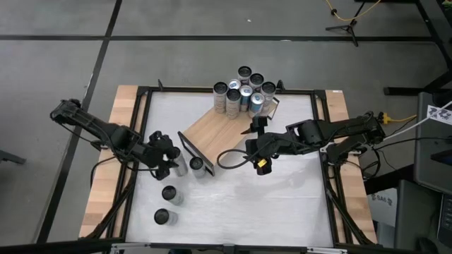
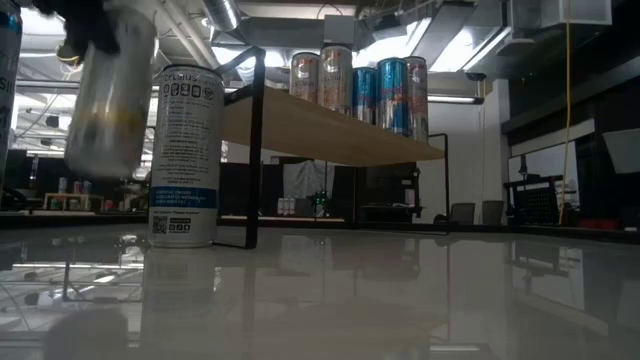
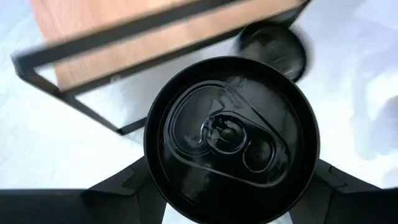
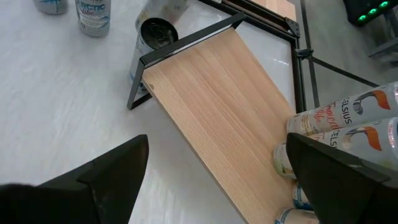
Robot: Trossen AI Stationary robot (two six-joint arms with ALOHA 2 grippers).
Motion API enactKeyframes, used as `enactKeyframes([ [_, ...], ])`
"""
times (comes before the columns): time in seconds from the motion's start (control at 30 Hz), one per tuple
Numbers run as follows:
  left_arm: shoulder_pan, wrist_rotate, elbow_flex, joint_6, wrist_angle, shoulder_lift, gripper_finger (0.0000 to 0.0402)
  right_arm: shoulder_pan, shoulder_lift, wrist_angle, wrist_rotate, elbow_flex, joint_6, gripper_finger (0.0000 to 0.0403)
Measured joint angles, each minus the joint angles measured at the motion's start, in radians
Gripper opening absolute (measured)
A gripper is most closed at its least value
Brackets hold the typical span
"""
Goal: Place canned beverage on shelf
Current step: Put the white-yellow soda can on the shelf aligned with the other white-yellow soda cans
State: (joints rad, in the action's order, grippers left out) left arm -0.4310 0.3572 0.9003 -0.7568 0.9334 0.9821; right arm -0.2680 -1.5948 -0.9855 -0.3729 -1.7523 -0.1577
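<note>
My left gripper [image 1: 174, 161] is shut on a silver beverage can [image 3: 231, 140], which hangs blurred above the table at the left of the low view [image 2: 105, 90]. The wooden shelf [image 1: 219, 127] stands slantwise mid-table on its black frame ends and carries several cans [image 1: 244, 92] on its far end. A white can [image 2: 185, 155] stands upright on the table beside the shelf's near end. My right gripper [image 1: 258, 156] hovers open above the shelf's right side, its fingers [image 4: 112, 174] spread wide with nothing between them. My left gripper pinches the can between its two fingers [image 3: 118, 190], one on each opposite side of the wall just below the top rim [image 3: 154, 175]. It comes slanting down from the table's left. The can is lifted clear of the table, top up and slightly tilted.
Two more cans [image 1: 171, 194] [image 1: 162, 216] stand on the table near the left front. A black cable loop [image 1: 227, 159] lies by the right arm. The near half of the shelf board [image 4: 217, 93] is bare wood.
</note>
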Motion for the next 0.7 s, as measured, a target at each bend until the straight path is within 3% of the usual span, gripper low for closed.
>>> enactKeyframes([
  [0.33, -0.001, 0.001, 0.308, 0.009, 0.223, 0.042, 0.0233, 0.000, 0.000, 0.000, 0.000, 0.000, 0.000, 0.0376],
  [0.7, 0.024, 0.103, 0.543, 0.150, 0.233, 0.150, 0.0233, 0.000, 0.000, 0.002, 0.000, 0.000, 0.000, 0.0376],
])
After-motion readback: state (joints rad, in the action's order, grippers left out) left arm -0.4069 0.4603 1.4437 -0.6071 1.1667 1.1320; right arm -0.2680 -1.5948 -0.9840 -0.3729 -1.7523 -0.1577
